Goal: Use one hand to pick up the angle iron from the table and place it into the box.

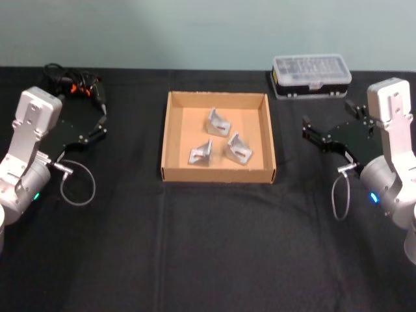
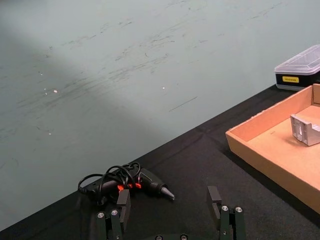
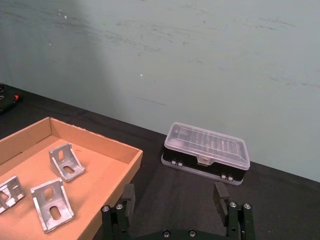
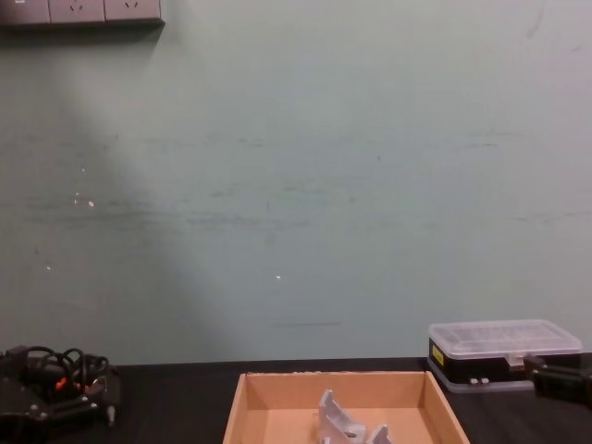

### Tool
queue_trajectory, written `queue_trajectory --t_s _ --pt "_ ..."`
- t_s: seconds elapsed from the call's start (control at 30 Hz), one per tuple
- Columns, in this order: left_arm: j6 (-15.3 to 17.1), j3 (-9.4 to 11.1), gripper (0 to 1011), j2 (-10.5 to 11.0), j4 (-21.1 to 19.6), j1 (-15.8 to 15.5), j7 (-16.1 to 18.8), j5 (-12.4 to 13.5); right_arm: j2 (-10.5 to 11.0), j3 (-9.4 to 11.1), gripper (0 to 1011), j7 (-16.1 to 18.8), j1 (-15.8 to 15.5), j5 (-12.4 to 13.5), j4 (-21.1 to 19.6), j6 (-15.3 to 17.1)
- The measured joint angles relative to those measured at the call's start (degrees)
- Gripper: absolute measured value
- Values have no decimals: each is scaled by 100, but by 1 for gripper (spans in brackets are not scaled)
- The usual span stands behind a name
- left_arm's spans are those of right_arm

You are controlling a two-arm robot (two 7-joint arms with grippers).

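Note:
Three silver angle irons lie inside the tan cardboard box (image 1: 218,174) at the middle of the black table (image 1: 208,253): one at the back (image 1: 219,122), one front left (image 1: 200,153), one front right (image 1: 238,148). My left gripper (image 1: 97,125) hovers left of the box, open and holding nothing; in the left wrist view its fingers (image 2: 123,204) stand wide apart. To the right of the box my right gripper (image 1: 311,134) is open and holds nothing as well, with its fingers (image 3: 220,194) spread in the right wrist view above the black table.
A black plastic case with a clear lid (image 1: 311,75) stands at the back right, behind the right gripper. A black power tool with a coiled cable (image 1: 73,84) lies at the back left. The pale wall rises directly behind the table.

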Motion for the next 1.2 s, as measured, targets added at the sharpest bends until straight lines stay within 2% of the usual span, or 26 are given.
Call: queue_trajectory --t_s 1.2 --pt "0 0 1000 0 0 0 0 0 36 -43 1000 74 60 37 7 -38"
